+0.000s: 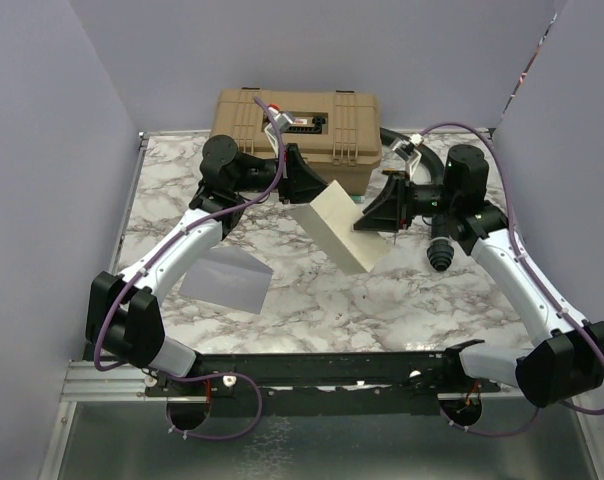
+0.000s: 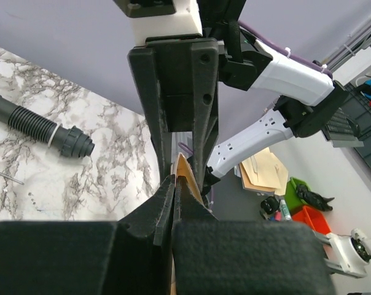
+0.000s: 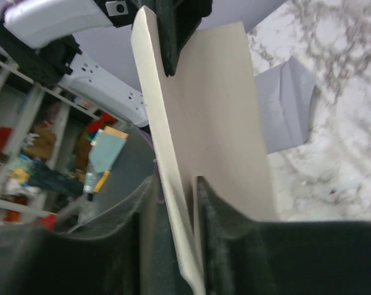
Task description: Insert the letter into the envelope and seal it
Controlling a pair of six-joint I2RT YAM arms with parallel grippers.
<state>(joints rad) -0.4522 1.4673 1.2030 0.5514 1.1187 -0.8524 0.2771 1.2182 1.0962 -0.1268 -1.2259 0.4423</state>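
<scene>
The letter (image 1: 337, 232), a stiff tan sheet, hangs tilted in the air above the middle of the table. My left gripper (image 1: 307, 192) is shut on its upper left edge; the left wrist view shows the tan edge (image 2: 187, 175) pinched between the pads (image 2: 175, 182). My right gripper (image 1: 369, 218) straddles the opposite edge. In the right wrist view the sheet (image 3: 216, 104) runs between its fingers (image 3: 175, 179), touching the right one, with a gap at the left one. The grey-lavender envelope (image 1: 227, 278) lies flat on the table at the left, also visible behind the sheet (image 3: 284, 107).
A tan hard case (image 1: 297, 125) stands at the back of the marble table. A black ribbed hose ends near the right arm (image 1: 442, 252) and shows in the left wrist view (image 2: 38, 126). Lavender walls close in the left, back and right sides.
</scene>
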